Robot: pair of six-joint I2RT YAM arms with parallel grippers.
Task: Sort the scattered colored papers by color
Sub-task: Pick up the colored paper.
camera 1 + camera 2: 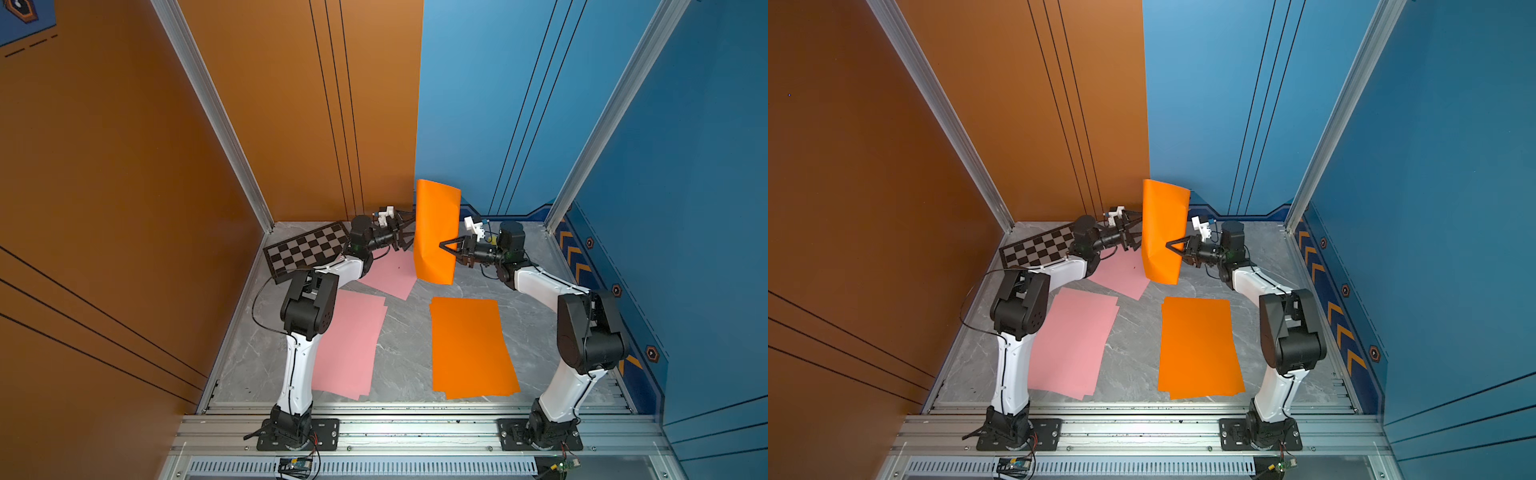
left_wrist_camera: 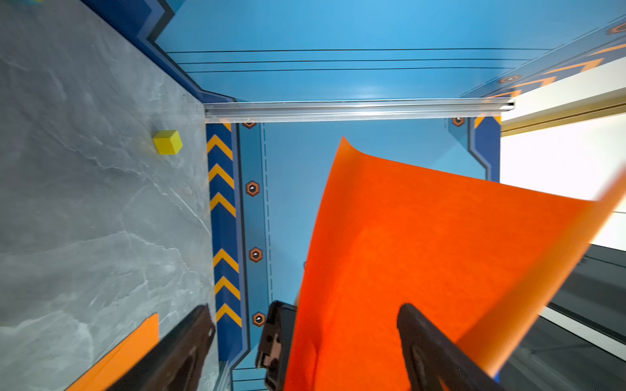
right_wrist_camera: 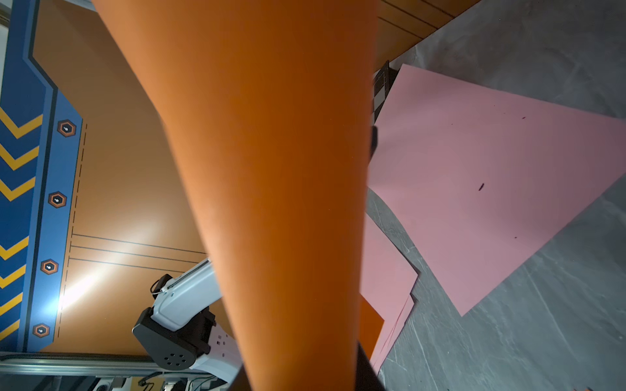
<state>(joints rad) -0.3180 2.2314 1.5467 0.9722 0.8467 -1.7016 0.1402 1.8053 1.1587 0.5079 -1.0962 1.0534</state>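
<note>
An orange paper point(image 1: 436, 232) point(image 1: 1163, 232) stands upright above the back middle of the table. My right gripper point(image 1: 444, 245) point(image 1: 1170, 245) point(image 3: 301, 372) is shut on its right edge. My left gripper point(image 1: 405, 232) point(image 1: 1133, 232) point(image 2: 305, 309) is open at the sheet's left edge, its jaws wide apart on either side of the sheet point(image 2: 440, 254). A stack of orange papers point(image 1: 471, 347) lies flat at front right. A stack of pink papers point(image 1: 353, 345) lies at front left. One more pink paper point(image 1: 390, 276) point(image 3: 491, 169) lies askew behind it, below the held sheet.
A black-and-grey checkered board point(image 1: 305, 249) lies at the back left, beside the left arm. A small yellow cube point(image 2: 167, 142) sits on the grey marble table point(image 1: 407, 332) near the back right wall. Orange and blue walls enclose the cell.
</note>
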